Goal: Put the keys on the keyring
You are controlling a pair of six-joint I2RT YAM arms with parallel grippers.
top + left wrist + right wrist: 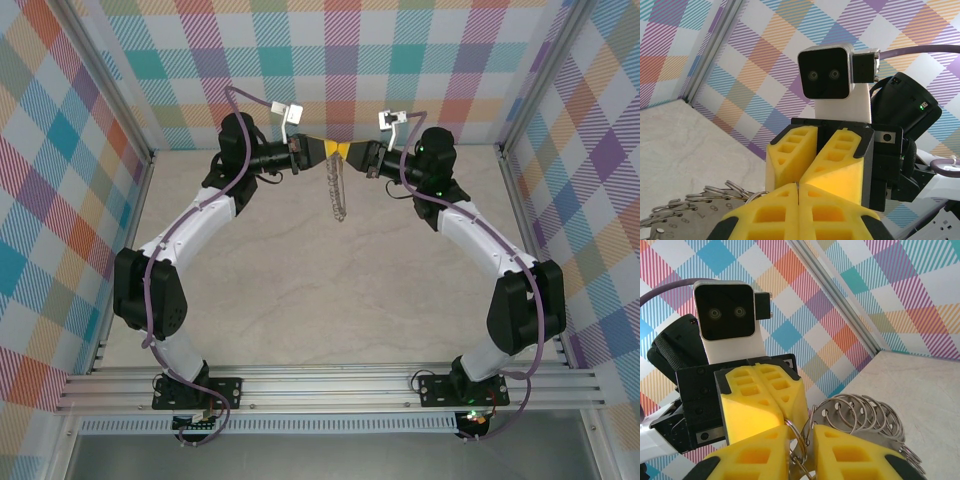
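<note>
Keyring (338,195) between left gripper (328,150), right gripper (347,151), plaid wall (340,60)

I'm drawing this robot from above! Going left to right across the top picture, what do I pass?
Left wall → left arm → keyring → right arm → right wall.
</note>
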